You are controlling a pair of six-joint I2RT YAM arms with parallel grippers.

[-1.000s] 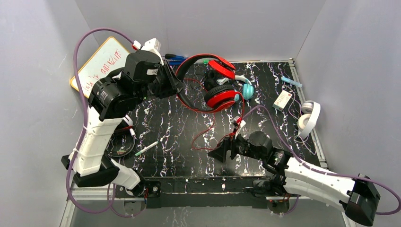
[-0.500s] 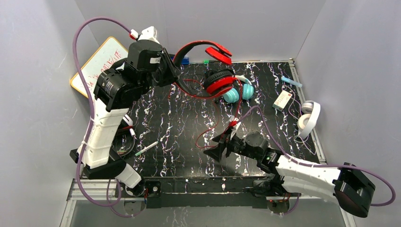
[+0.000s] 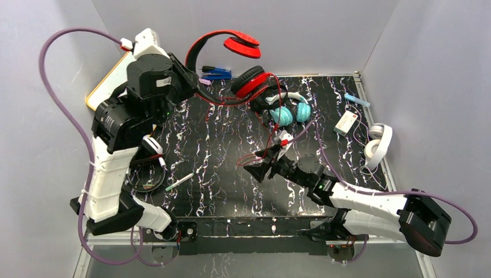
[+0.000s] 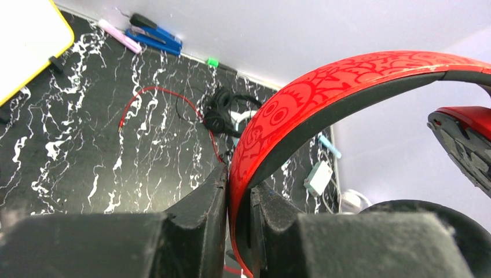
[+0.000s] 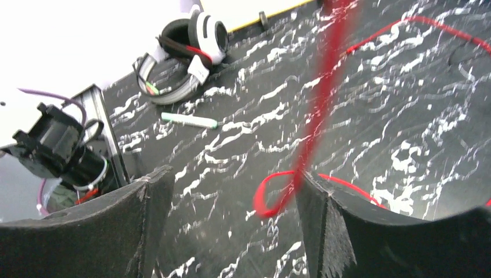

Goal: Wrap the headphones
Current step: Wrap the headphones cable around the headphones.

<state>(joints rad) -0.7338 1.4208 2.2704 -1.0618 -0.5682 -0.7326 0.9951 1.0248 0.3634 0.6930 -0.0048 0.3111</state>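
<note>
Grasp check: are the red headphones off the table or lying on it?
Off it. The left gripper is shut on the band of the red headphones, holding them above the table; their cord trails down.

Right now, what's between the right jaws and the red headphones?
Only the red cord, strung from between the open right jaws up to the red headphones clamped in the left jaws. Top and right wrist views show it.
</note>
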